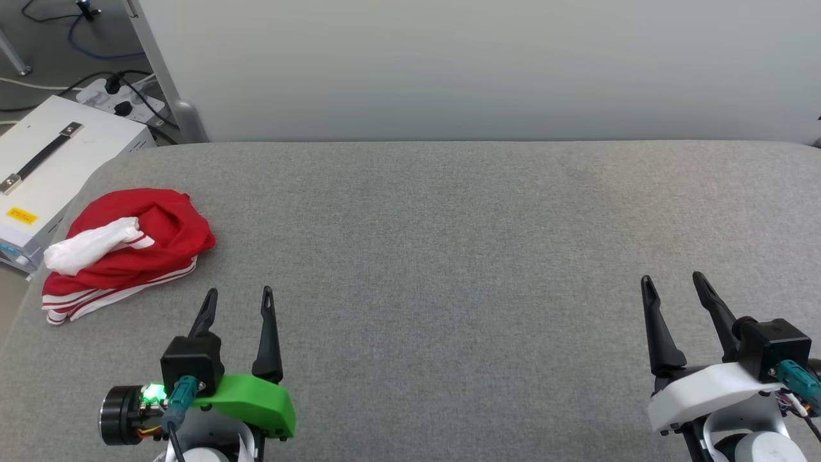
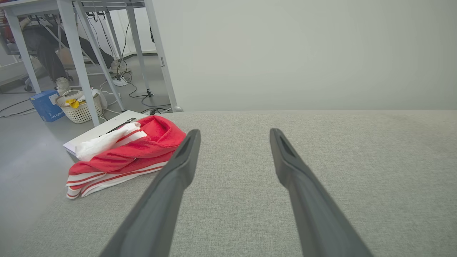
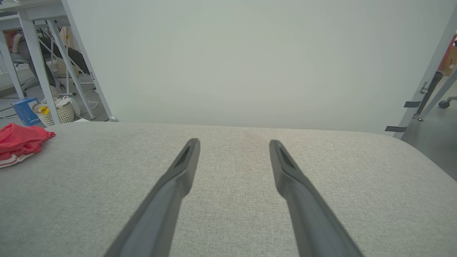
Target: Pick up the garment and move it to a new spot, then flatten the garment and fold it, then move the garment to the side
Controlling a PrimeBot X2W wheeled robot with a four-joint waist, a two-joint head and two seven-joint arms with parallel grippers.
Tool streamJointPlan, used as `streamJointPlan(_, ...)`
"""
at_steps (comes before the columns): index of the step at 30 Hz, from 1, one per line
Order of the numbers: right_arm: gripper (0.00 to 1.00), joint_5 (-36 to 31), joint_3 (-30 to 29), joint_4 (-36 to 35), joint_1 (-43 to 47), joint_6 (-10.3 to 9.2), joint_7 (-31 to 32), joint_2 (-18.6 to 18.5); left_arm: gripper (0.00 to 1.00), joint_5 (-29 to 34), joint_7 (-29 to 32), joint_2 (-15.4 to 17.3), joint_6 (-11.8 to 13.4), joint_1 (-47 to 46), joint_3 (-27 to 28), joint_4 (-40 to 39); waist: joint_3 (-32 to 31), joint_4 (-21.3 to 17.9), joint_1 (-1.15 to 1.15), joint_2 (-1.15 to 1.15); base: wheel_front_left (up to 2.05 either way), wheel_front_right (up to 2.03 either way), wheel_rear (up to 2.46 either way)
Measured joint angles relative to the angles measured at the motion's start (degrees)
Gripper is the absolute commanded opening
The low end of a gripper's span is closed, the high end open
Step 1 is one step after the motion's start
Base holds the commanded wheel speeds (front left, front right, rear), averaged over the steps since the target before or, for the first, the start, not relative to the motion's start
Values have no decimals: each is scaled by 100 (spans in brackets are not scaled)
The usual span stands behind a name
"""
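Two grippers sat high over the grey padded surface point(image 1: 449, 256), both spread wide and holding nothing: left gripper point(image 1: 239, 291) at the near left, right gripper point(image 1: 672, 277) well apart at the near right. The garment point(image 1: 147, 237) lay bunched in a red heap, white sleeve on top, by the surface's left edge, near the left gripper but apart from it.

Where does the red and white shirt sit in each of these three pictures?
Head view: the garment lies bunched at left, near the grey table's left edge.
Left wrist view: garment left of centre, at the table's left edge.
Right wrist view: garment at far left, partly cut off.
Shared landmark: the table's far edge against the pale wall.
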Motion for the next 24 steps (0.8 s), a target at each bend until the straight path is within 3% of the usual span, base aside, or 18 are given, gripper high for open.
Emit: streamJointPlan(24, 100, 330, -88, -48, 116, 0, -311, 0, 100, -121, -320, 0, 2, 1, -78, 79, 58, 4, 0, 0, 0, 0, 0)
